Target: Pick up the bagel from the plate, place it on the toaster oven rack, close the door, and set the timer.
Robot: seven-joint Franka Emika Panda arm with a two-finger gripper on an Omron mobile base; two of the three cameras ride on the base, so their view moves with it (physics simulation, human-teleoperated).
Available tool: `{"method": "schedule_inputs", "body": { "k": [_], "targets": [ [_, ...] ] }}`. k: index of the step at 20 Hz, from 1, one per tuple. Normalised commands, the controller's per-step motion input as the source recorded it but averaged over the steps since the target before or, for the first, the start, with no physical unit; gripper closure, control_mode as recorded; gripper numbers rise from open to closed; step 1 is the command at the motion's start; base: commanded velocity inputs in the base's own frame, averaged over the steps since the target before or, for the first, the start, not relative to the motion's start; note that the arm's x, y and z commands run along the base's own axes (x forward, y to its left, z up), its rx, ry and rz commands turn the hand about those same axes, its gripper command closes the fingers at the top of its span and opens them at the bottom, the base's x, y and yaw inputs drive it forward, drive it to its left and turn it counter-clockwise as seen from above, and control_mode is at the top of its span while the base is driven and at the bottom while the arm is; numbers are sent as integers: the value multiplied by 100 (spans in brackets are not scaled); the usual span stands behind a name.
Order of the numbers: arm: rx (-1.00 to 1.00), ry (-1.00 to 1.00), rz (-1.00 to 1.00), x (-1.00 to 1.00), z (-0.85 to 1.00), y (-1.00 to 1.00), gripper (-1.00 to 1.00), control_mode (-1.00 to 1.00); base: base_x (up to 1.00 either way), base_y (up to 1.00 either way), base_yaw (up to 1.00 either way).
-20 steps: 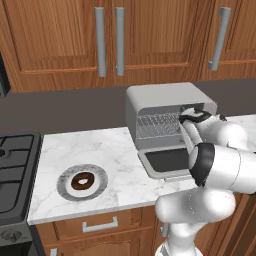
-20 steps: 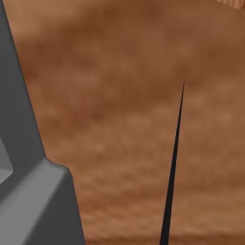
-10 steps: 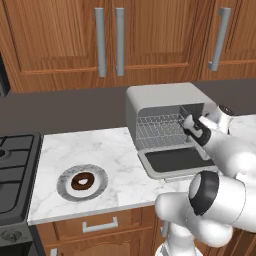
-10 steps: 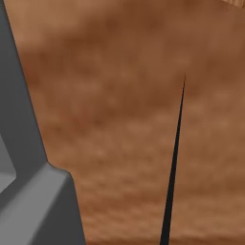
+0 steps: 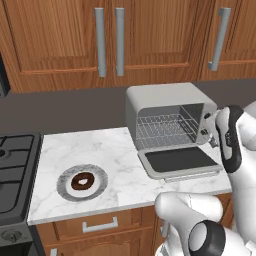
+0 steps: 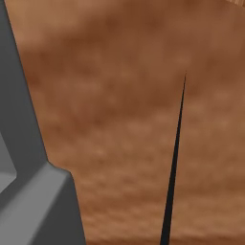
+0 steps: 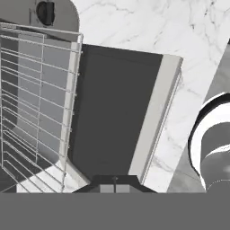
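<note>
At the lower left of the left base view, the small dark brown ring-shaped bagel (image 5: 82, 181) is seen lying on the round white plate with a grey ribbed rim (image 5: 64, 186), on the white marble tabletop (image 5: 115, 155). At centre right, the boxy light-grey toaster oven (image 5: 165, 100) is shown with its glass-windowed door (image 5: 180, 161) folded down and its silver wire rack (image 5: 162, 131) bare. The fingers (image 7: 115, 179) are fully closed, empty, above the door. The bagel is judged light, fairly firm and easily dented; pinching across one side of the ring is advised.
</note>
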Motion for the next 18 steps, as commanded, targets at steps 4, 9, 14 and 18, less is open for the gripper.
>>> {"method": "schedule_inputs", "body": {
  "k": [4,9,14,18],
  "targets": [
    [-2,0,26,-35,85,25,100,-100,0,0,0],
    [-16,1,38,-72,56,53,100,-100,0,0,0],
    [-20,-15,39,-64,9,85,100,-100,0,0,0],
    [-28,-35,29,-51,-14,100,100,-100,0,0,0]
  ]
}}
